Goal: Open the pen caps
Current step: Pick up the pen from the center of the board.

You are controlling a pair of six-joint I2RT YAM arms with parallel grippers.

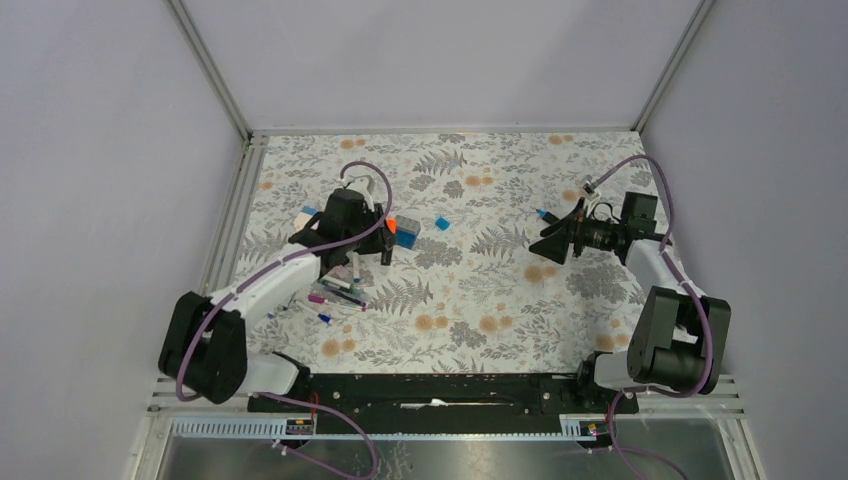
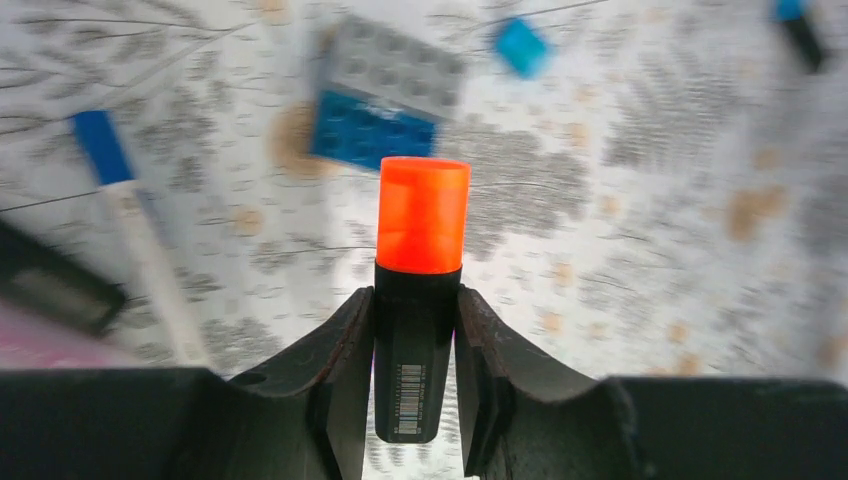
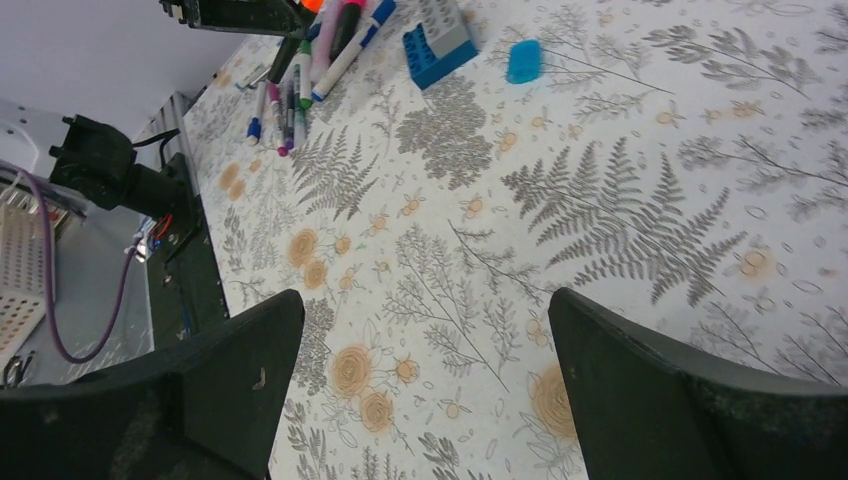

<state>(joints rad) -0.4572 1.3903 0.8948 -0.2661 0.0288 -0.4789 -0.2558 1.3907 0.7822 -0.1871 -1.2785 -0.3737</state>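
My left gripper [image 2: 415,310] is shut on the black barrel [image 2: 412,370] of a highlighter. Its orange cap [image 2: 423,215] sits on the barrel and sticks out past the fingertips. From above, the left gripper [image 1: 372,245] hangs over the table's left half with the orange cap [image 1: 391,224] showing beside it. A loose blue cap [image 1: 442,223] lies to its right on the cloth, also seen as the blue cap [image 3: 523,61]. My right gripper [image 3: 425,330] is open with only cloth between its fingers; it hovers at the right side [image 1: 548,243].
A blue-and-grey block [image 1: 405,234] lies just beyond the held highlighter. A cluster of pens [image 1: 335,290] lies near the left arm, among them a white pen with a blue cap [image 2: 100,145]. A small blue-tipped pen [image 1: 543,214] lies by the right gripper.
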